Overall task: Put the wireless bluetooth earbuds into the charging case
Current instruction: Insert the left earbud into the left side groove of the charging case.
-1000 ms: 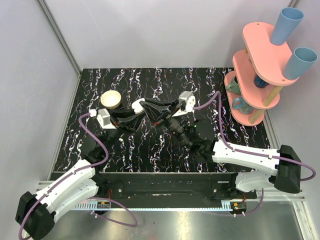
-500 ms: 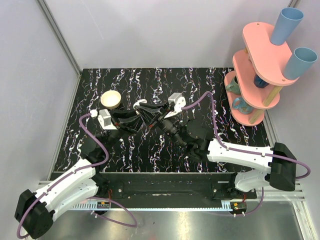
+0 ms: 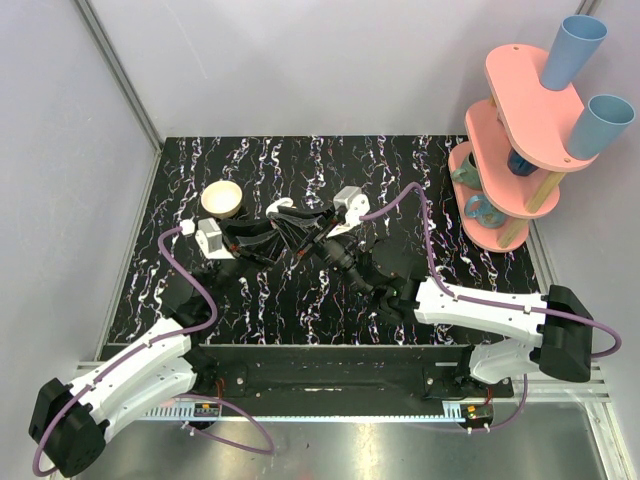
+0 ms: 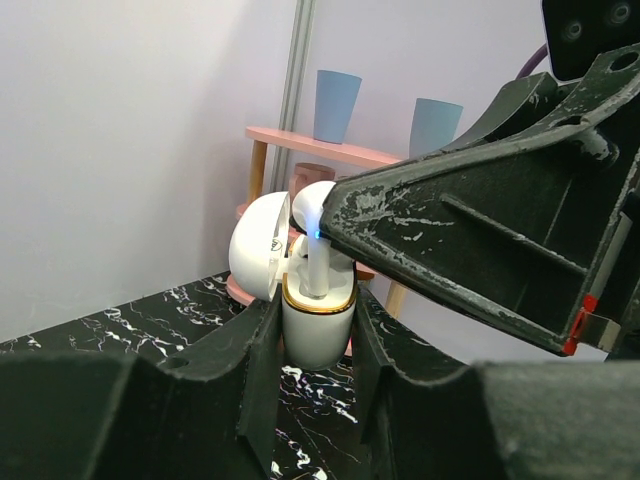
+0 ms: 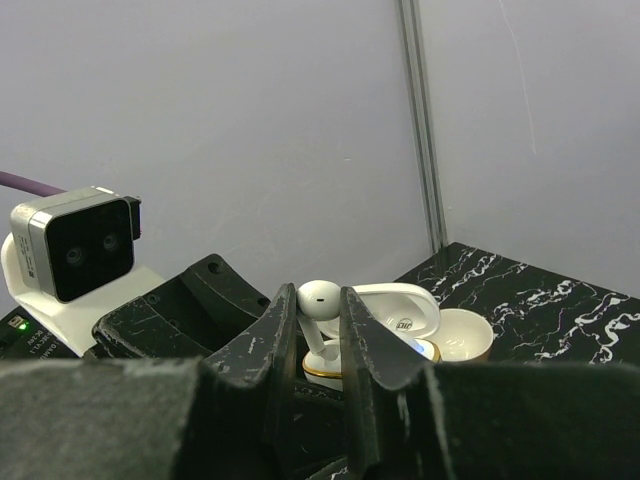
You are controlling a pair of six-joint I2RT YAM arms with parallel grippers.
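While the left pincer (image 4: 316,322) is clamped narrow round the lower half of the charging case (image 4: 318,345), holding it upright with its lid (image 4: 258,245) swung open, the right pincer (image 5: 318,318) pinches one earbud (image 5: 320,297) by its head. Its stem looks part-way into the case, with the head above the gold rim (image 4: 330,303), so I judge the first insertion begun but not seated. No second earbud shows; whether one already sits inside I cannot tell. The left wrist view shows the stem entering the case and a blue light at the right pincer's tip. The right wrist view shows the grip on the head, with a cream bowl (image 5: 465,337) beyond that pincer. From above, black fingers hide the earbud and part of the case over the worktop (image 3: 400,170).
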